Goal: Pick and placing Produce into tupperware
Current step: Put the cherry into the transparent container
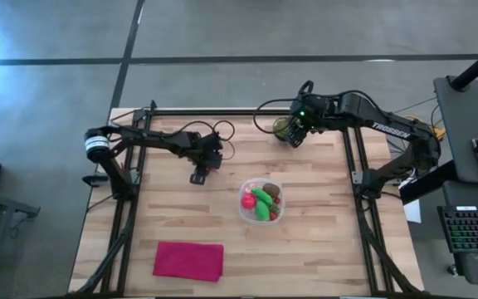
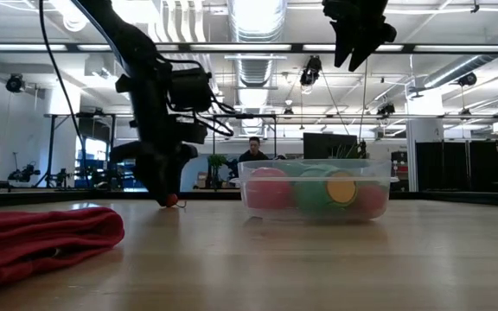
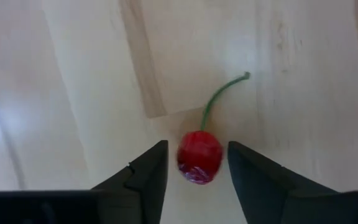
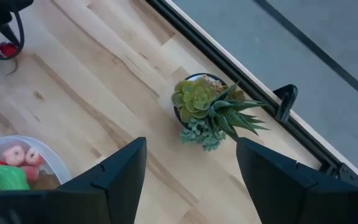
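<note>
A small red cherry [image 3: 199, 157] with a green stem [image 3: 219, 96] lies on the wooden table left of the tupperware. My left gripper [image 3: 197, 171] is open and points down over it, one finger on each side with a small gap to the cherry; it also shows in the high view [image 1: 198, 175] and the low view [image 2: 170, 195]. The clear tupperware [image 1: 260, 202] stands mid-table and holds green, red, pink and brown produce [image 2: 305, 190]. My right gripper [image 4: 191, 180] is open and empty, held high near the far edge [image 1: 294, 136].
A potted green plant [image 4: 209, 109] stands by the table's far edge under my right gripper. A flat magenta cloth [image 1: 189, 259] lies near the front left. A dark metal frame [image 1: 355, 158] runs along the table's sides. A person [image 2: 253, 151] sits in the room beyond.
</note>
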`<action>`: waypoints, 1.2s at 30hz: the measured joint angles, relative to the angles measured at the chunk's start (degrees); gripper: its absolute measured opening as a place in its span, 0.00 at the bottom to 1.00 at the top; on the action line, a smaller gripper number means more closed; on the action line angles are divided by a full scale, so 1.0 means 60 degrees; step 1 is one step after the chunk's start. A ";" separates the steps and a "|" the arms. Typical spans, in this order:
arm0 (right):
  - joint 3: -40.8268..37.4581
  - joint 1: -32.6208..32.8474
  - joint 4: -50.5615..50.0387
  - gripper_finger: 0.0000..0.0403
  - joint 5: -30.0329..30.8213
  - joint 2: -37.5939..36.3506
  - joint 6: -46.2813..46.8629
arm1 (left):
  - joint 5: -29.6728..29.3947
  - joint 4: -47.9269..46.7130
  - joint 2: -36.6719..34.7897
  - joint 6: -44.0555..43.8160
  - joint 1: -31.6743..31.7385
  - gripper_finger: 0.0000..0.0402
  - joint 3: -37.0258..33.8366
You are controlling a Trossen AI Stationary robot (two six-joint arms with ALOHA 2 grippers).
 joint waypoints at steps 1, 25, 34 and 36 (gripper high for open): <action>0.0000 -0.0004 -0.0003 0.60 0.0000 -0.0003 -0.0002 | -0.0016 0.0031 -0.0029 -0.0002 0.0004 0.37 0.0000; 0.0000 -0.0044 -0.0007 0.60 0.0093 -0.0003 -0.0182 | 0.0221 -0.0191 -0.0651 -0.1713 -0.0103 0.20 0.0295; 0.0000 -0.0007 -0.0073 0.60 0.0069 -0.0014 0.0238 | 0.4257 0.0410 -0.1723 -0.4571 -0.0261 0.20 0.1443; 0.0000 0.0098 -0.0231 0.60 0.0069 -0.0014 0.0537 | 0.5403 0.0573 -0.1692 -0.5448 -0.0341 0.20 0.1472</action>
